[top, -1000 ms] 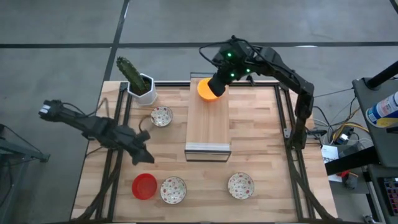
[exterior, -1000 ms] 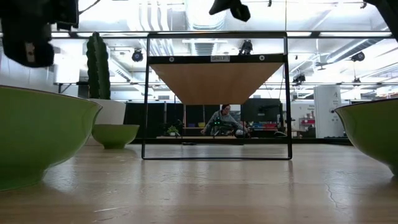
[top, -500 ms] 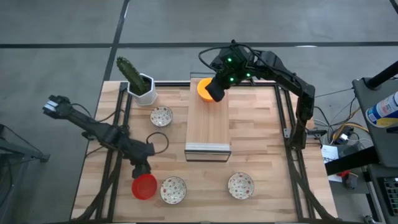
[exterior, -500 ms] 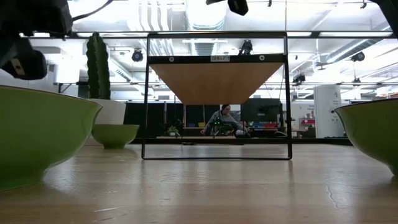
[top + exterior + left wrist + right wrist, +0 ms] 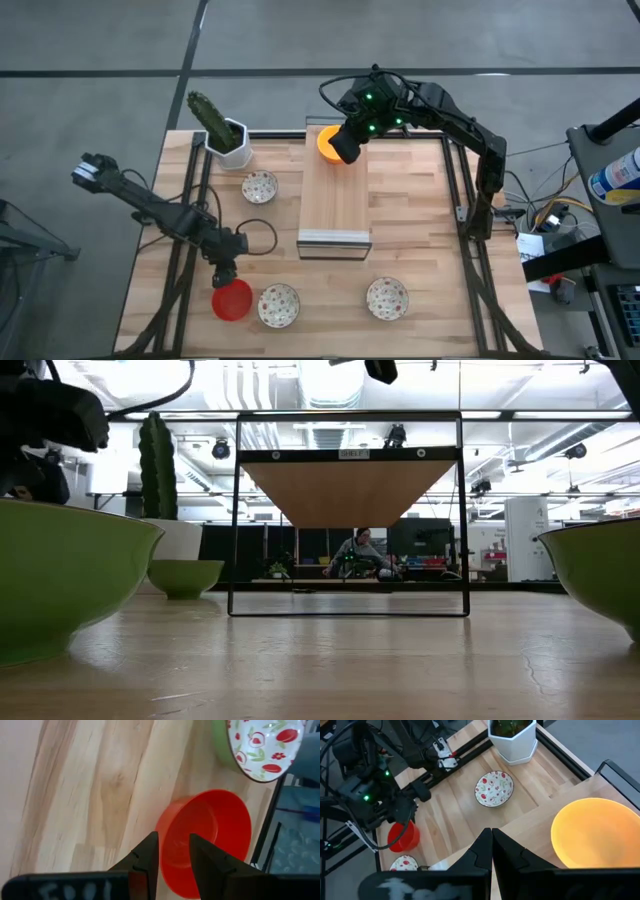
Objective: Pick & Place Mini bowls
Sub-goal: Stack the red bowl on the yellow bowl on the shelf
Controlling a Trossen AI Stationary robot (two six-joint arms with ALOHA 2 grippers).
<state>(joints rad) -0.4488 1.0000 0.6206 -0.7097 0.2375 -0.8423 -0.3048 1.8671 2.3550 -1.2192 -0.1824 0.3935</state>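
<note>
The red mini bowl [image 5: 232, 300] sits base-down near the table's near-left corner. My left gripper [image 5: 225, 273] is right above its far rim and open; in the left wrist view [image 5: 172, 851] its fingers straddle that rim. An orange bowl [image 5: 326, 142] rests on the far end of the wooden shelf top [image 5: 336, 200]. My right gripper [image 5: 345, 150] hovers beside it, shut and empty [image 5: 491, 837]. Three floral white bowls stand on the table: one [image 5: 260, 187] left of the shelf and two [image 5: 279, 305] [image 5: 387, 298] near the near edge. My left gripper comes down from above over the red bowl's rim [image 5: 162, 827], one finger [image 5: 150, 850] outside the wall and one [image 5: 197, 851] inside the hollow. The bowl stands on the table. I cannot tell whether the fingers touch the rim.
A white pot with a green cactus [image 5: 225, 132] stands at the far-left corner. The black-framed shelf [image 5: 350, 510] stands at the table's middle. Bare wood lies right of the shelf [image 5: 410, 210]. Green bowl undersides [image 5: 60, 580] [image 5: 600, 570] crowd the low view.
My left gripper has moved toward the table's near edge and down, arriving over the red bowl's rim. My right gripper has drawn slightly back from the orange bowl toward the near side. The bowls have stayed where they were.
</note>
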